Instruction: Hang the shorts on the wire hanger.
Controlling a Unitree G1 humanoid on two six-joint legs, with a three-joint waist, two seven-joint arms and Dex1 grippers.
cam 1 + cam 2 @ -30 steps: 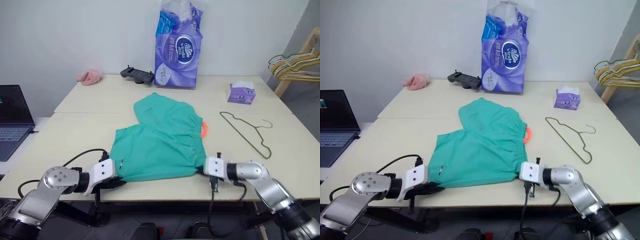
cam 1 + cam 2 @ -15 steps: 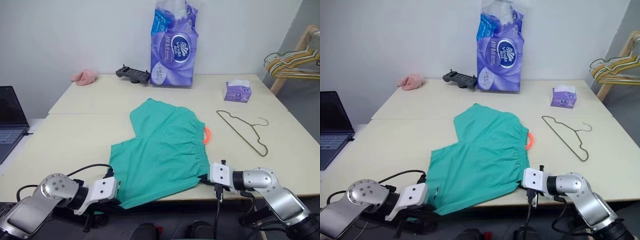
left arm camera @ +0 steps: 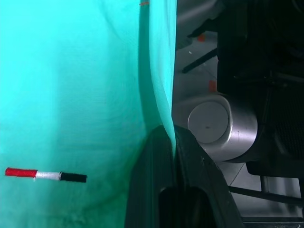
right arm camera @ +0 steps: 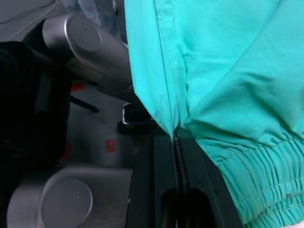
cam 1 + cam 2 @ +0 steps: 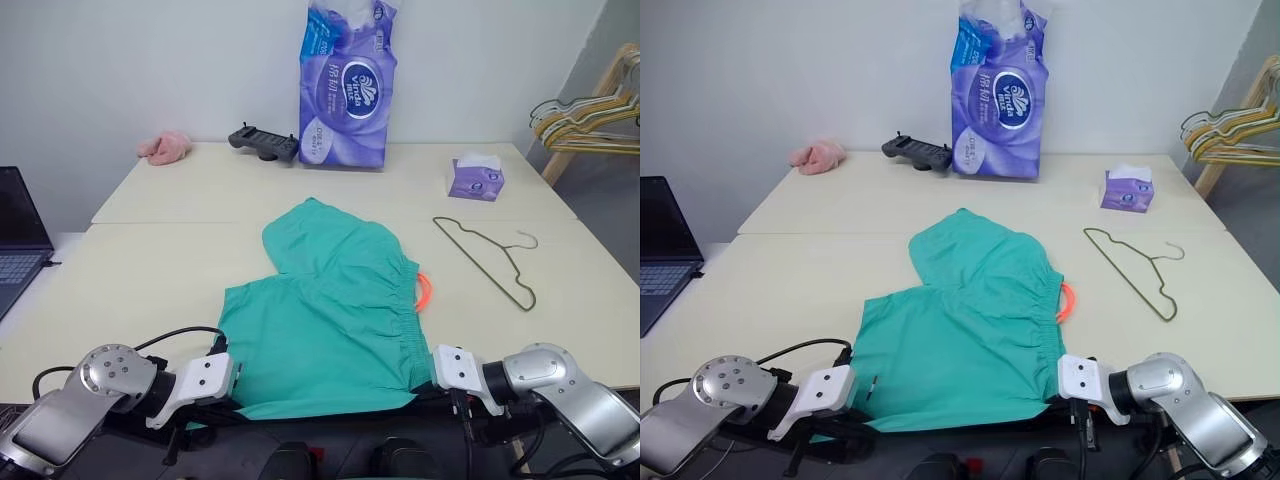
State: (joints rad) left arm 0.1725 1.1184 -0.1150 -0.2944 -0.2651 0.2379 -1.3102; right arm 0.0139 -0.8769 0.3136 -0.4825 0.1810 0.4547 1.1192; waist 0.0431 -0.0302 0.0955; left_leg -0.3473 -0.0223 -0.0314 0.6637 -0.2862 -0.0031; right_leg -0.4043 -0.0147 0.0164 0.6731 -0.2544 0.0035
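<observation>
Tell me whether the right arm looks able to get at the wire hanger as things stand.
Probably not yet: the right tool is shut on the shorts at the near table edge. The wire hanger lies apart on the right with nothing around it, so releasing would likely free the way.

We can read only what looks like "Vinda" in the round emblem on the purple tissue pack [image 5: 343,85] behind the shorts [image 5: 330,310].

The shorts [image 5: 330,310] are covering the middle of the worktop [image 5: 150,280] down to its near edge. The hanger [image 5: 487,258] is lying apart to their right with bare surface around it. The tissue box [image 5: 475,178], paper pack [image 5: 345,85], controller [image 5: 263,143] and pink cloth [image 5: 166,147] are lining the far edge.
</observation>
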